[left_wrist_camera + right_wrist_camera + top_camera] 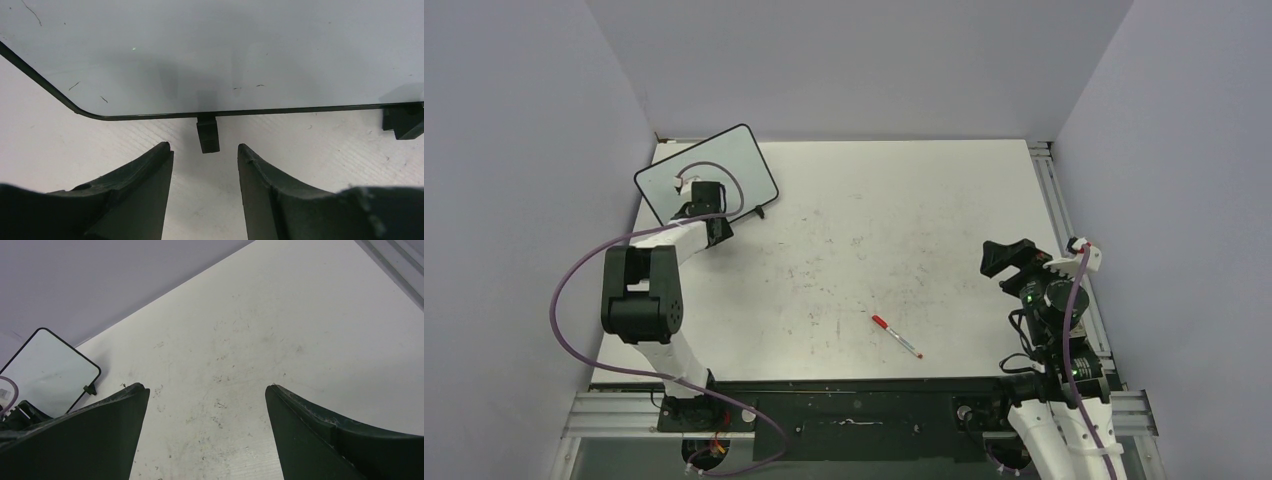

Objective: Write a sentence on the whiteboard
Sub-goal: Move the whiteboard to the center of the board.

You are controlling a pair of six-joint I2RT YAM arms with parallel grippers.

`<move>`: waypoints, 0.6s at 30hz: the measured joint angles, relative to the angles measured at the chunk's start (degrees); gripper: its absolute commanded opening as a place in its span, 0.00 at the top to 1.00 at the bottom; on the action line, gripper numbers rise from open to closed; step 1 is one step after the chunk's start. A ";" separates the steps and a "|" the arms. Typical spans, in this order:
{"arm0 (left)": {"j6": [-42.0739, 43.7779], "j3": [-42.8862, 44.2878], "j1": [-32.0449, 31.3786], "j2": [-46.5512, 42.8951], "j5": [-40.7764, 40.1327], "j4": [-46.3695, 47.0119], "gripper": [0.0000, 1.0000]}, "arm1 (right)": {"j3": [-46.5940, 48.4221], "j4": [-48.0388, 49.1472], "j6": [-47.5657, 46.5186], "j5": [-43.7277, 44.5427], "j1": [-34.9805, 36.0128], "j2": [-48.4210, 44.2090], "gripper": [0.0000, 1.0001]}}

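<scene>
Scuffed counter [874,220] carries the whiteboard [724,148] far left. We see the left hand [204,147] parted before its foot [207,132], right hand [206,388] wide apart.

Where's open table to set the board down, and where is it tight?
Widest free patch: the middle and far right of the table, bordered by the whiteboard, the marker on the near side and the right gripper. Also the near-left strip between the left arm and the marker. Crowded: far-left corner, where the left gripper sits at the whiteboard's near edge.
</scene>
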 measured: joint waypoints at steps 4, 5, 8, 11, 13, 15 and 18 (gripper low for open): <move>0.04 0.00 0.02 0.46 -0.02 -0.48 0.56 | -0.02 0.02 0.28 -0.44 0.00 0.15 0.10; 0.07 0.07 0.02 0.72 -0.02 -0.59 0.57 | -0.04 0.02 0.39 -0.52 0.00 0.15 0.10; 0.24 0.92 0.11 2.16 -0.02 -0.92 0.58 | -0.07 0.09 0.48 -0.85 0.00 0.39 0.10; 0.52 1.57 0.22 3.74 0.00 -0.98 0.63 | -0.15 0.61 0.63 -1.20 0.00 1.51 0.10; 0.76 1.64 0.31 4.31 0.02 -1.05 0.67 | -0.52 1.16 0.74 -1.55 0.00 2.16 0.10; 1.14 1.86 0.46 4.79 0.09 -1.42 0.69 | -0.92 1.40 1.05 -1.88 0.02 2.69 0.10; 1.90 2.93 1.18 5.31 0.70 -1.55 0.73 | -1.60 1.92 1.31 -2.19 0.02 2.80 0.10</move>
